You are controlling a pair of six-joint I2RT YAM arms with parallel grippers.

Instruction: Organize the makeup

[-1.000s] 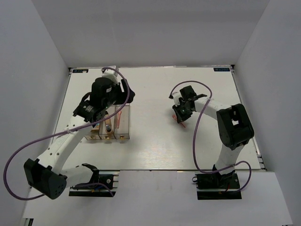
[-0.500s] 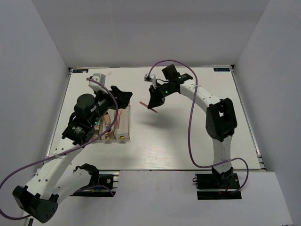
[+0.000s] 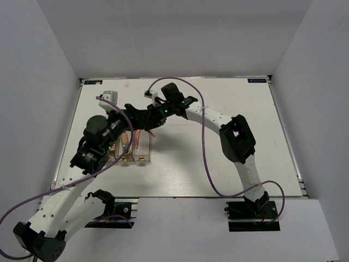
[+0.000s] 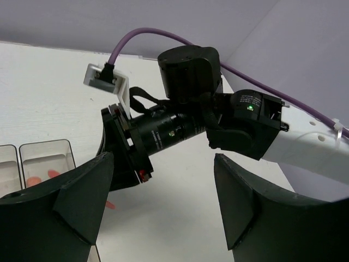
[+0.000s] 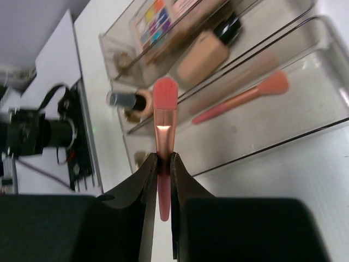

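Bright even light; soft shadows; right gripper [image 5: 162, 160] blurred close-up.

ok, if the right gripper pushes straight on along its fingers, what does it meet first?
Probably the clear box: the brush held in the right gripper points at the box wall beside the small bottle. Depth is unclear.

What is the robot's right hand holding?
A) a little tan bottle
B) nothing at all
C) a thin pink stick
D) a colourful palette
C: in the right wrist view, the right gripper is shut on a thin coral-pink stick, and its brush-like tip pokes out past the fingers.
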